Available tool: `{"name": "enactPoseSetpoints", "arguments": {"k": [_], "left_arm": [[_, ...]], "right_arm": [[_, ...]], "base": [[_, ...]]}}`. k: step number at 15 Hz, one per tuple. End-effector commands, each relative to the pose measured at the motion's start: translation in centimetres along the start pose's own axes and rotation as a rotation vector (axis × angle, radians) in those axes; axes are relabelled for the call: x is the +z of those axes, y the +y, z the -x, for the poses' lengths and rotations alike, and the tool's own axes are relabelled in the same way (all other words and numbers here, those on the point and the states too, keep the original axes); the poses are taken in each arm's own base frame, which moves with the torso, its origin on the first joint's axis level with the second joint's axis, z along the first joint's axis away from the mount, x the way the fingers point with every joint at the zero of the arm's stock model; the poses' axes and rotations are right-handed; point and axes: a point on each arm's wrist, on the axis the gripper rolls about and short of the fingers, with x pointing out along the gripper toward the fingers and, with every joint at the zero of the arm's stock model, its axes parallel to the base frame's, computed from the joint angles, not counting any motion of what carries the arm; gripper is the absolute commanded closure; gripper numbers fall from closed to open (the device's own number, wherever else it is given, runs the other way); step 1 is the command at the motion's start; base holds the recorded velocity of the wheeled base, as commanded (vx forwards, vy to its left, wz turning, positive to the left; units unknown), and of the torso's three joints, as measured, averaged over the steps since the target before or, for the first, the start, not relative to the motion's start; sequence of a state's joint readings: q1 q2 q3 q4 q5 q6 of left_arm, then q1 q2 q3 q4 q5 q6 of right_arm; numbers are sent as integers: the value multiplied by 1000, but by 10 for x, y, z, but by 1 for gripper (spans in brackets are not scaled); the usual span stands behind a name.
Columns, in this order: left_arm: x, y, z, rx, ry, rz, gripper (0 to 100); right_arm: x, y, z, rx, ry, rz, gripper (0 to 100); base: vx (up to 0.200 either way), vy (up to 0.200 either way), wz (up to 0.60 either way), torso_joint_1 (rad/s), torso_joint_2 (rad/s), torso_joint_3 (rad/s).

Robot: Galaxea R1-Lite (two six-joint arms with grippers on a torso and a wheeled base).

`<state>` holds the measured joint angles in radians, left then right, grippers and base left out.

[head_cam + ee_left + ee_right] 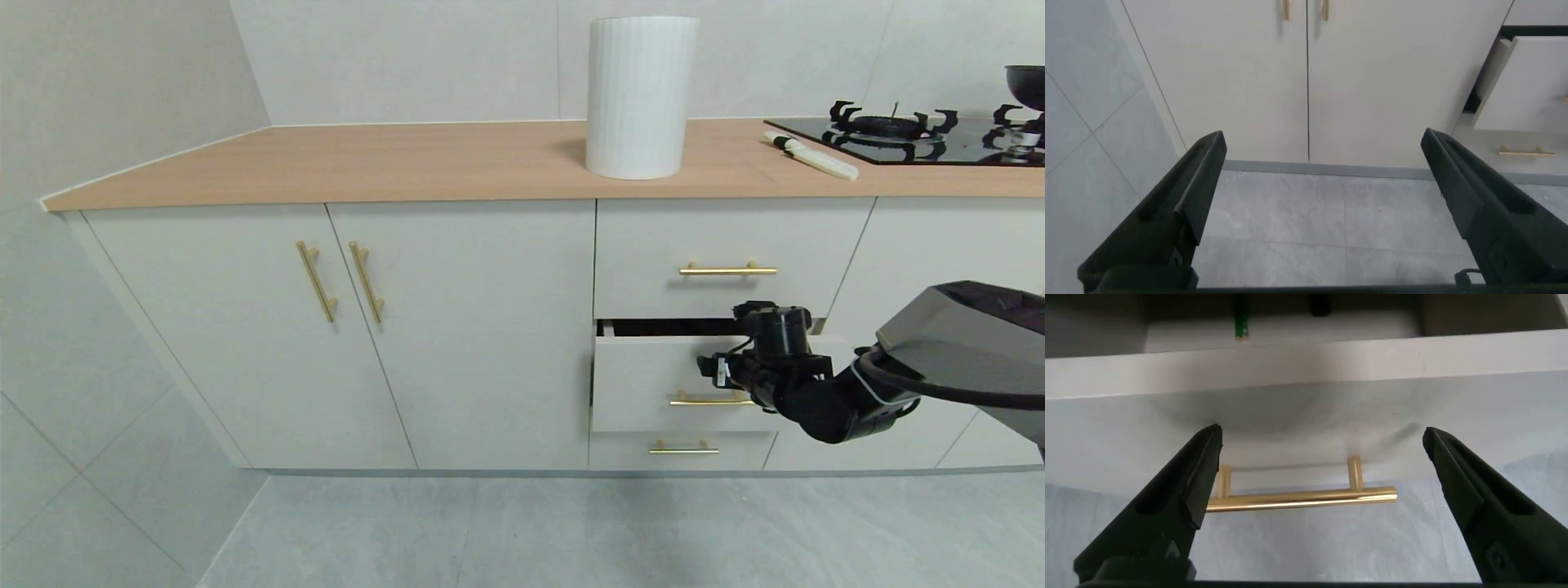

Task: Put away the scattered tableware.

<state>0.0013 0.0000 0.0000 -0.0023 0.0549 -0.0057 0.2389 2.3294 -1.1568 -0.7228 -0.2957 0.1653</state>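
Cream knife (810, 155): on wooden counter (367, 163) beside hob (898, 135); long axis diagonal, black-banded end toward the back wall.
Right gripper (1321, 441): I see fingers spread, facing the middle drawer's brass handle (1302, 498).
Left gripper (1323, 139): spread, over floor.

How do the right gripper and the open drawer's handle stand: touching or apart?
Cannot tell. Right wrist view: handle sits inside the open right gripper, one finger overlapping its end.

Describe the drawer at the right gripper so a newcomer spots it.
Under the wooden counter, just right of the double doors, three drawers stack up. It is the middle drawer, the only one pulled ajar, with a dark gap above its front.
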Motion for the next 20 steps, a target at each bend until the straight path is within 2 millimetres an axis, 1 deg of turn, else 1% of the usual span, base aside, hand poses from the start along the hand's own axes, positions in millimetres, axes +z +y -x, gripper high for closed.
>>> {"name": "enactPoseSetpoints", "arguments": {"k": [1,6,10,12,20], "left_arm": [[0,0,0,1,-1,0,0],[0,0,0,1,-1,0,0],[0,0,0,1,-1,0,0],[0,0,0,1,-1,0,0],[0,0,0,1,-1,0,0]], "right_arm": [[-2,-2,-5,-6,2,-2,0],[3,0,-18,-10,-31,-53,0],[10,-4,-29,-24,-72,-96,0],[13,-3,-35,-23,-94,-126,0],[20,-4,-44,-37,-133,-176,0]], "base": [[0,0,0,0,0,0],[0,0,0,0,0,0],[0,0,0,0,0,0],[0,0,0,0,0,0],[0,0,0,0,0,0]]}}
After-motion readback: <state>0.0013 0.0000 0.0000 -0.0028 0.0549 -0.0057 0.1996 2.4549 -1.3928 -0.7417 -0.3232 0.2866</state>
